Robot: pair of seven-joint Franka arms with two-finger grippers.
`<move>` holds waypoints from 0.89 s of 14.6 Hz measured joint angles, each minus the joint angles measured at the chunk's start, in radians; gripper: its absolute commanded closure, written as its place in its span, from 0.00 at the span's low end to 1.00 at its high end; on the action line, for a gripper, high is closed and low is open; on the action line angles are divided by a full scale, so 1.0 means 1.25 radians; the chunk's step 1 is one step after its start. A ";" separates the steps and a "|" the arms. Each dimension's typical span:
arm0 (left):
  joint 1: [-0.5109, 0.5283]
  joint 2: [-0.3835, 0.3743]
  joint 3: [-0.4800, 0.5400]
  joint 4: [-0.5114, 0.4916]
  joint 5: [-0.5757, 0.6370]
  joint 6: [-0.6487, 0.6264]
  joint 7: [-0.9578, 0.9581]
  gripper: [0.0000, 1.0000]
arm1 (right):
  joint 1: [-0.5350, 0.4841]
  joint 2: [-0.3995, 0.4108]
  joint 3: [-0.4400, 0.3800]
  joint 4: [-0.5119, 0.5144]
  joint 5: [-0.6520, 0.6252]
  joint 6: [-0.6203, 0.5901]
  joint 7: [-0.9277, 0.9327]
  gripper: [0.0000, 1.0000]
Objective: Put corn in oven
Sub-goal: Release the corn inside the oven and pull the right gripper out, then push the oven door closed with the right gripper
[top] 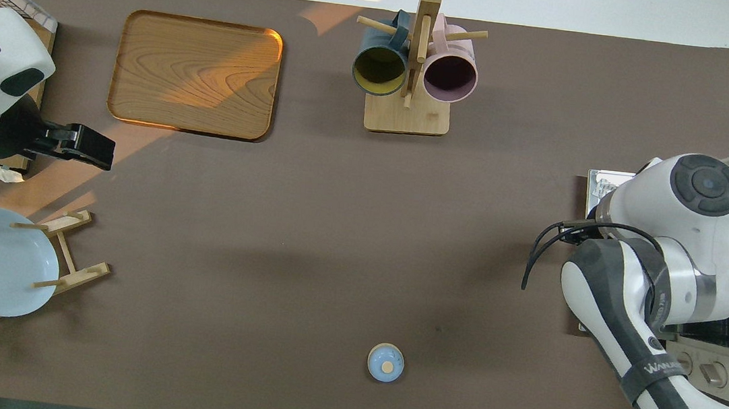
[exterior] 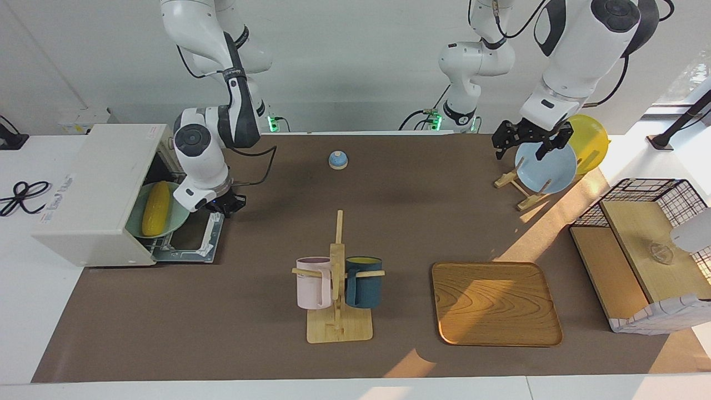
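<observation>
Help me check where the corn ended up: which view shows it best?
The facing view: the corn lies on a pale green plate in the open oven, beside the right gripper. In the overhead view, the right arm hides it.

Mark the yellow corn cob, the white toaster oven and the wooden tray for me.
glossy yellow corn cob (exterior: pixel 155 209), facing view, middle of the cob.
white boxy toaster oven (exterior: pixel 94 189), facing view, bare top panel.
rounded-square wooden tray (top: pixel 195 73), overhead view, bare centre of the wood grain.
</observation>
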 measured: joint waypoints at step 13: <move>0.000 0.003 -0.002 -0.001 0.000 -0.005 0.000 0.00 | -0.007 0.012 0.004 -0.010 -0.007 0.002 0.000 1.00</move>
